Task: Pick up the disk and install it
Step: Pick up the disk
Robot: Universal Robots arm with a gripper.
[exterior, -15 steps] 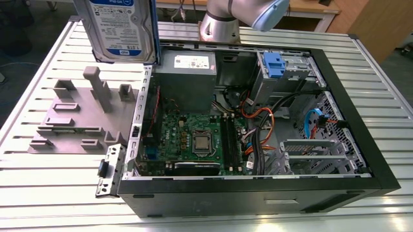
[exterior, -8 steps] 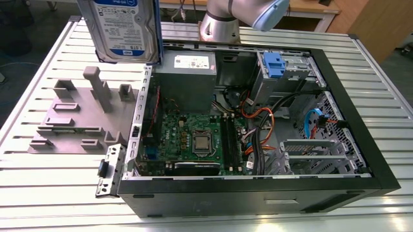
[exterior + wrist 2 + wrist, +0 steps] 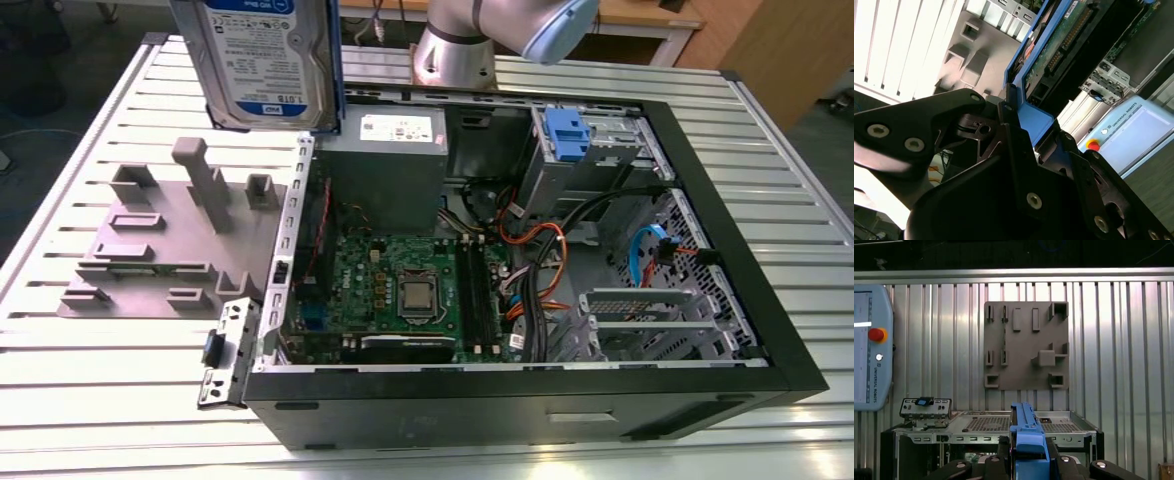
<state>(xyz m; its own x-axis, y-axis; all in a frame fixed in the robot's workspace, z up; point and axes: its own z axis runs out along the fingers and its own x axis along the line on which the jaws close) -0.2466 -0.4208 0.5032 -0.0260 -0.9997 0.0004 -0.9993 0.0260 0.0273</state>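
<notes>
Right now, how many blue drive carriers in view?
2: one around the disk held by the gripper; one bracket inside the case. More may be hidden.

The open computer case [image 3: 534, 400] is left unobstructed from above, but its inside is crowded by cables [image 3: 541, 240], the power supply [image 3: 394, 165] and a drive cage [image 3: 641, 320]. At the exterior view's left, the slatted table [image 3: 80, 400] is taken up by a grey fixture plate [image 3: 160, 250] with upright blocks, and the disk [image 3: 260, 60] is held high, clear of both.
</notes>
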